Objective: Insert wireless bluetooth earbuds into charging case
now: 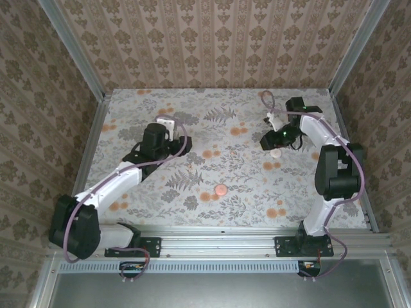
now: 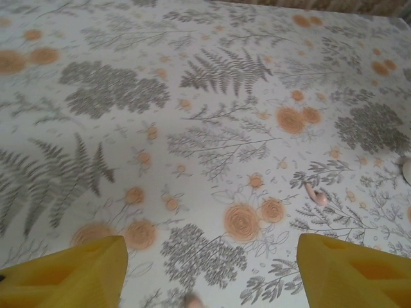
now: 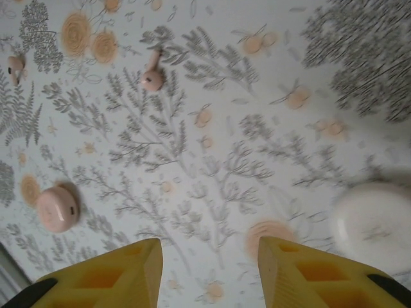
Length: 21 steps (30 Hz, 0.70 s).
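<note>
Earbuds, two tiny pinkish-white stemmed plastic pieces, lie loose on the flower-and-fern printed bench. In the right wrist view one lies toward 11 o'clock and the second lies at the left edge, toward 10 o'clock, well apart from each other. The charging case, a small round salmon-pink puck, rests flat toward 8 o'clock in that view, apart from both pieces. In the top view it sits at, toward 6 o'clock from the bench's middle, between the two arms and touching neither. A pale whitish round disc lies at 4 o'clock in the right wrist view. From above it shows just at 6 o'clock of the right arm's jaws. Those jaws stand open over bare print, their yellow fingertips apart and gripping nothing. The left arm reaches toward 10 o'clock on the bench. Its jaws are spread wide and empty, yellow fingertips at the lower corners of its wrist view. One earbud lies there at 4 o'clock, ahead of the right-hand fingertip.
</note>
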Tool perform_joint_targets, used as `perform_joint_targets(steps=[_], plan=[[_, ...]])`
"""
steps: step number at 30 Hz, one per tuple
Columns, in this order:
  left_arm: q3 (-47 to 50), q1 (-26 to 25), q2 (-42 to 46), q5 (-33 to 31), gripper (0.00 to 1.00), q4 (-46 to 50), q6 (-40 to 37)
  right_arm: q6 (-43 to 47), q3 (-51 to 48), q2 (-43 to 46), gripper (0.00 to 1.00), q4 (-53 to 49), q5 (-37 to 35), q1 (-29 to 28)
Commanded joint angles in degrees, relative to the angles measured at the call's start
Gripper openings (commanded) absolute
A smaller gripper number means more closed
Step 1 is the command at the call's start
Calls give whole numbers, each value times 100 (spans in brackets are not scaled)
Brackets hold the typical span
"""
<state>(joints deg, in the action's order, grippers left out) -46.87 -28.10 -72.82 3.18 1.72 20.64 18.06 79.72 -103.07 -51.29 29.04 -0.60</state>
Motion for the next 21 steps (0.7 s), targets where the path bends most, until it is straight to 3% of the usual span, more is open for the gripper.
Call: perform_joint_targets(steps=[1,11,21], plan=[[72,164,268,-11,71,915,556,-959,-357,541,45,361,-219,-269],[-195,1175,293,768,71,2145,836,-2777,-779,1078,44,847,-902,-1476],[-548,1548,-381,1351,69,2804,531,-4003,-396,746,49,698,-1876,-2698]])
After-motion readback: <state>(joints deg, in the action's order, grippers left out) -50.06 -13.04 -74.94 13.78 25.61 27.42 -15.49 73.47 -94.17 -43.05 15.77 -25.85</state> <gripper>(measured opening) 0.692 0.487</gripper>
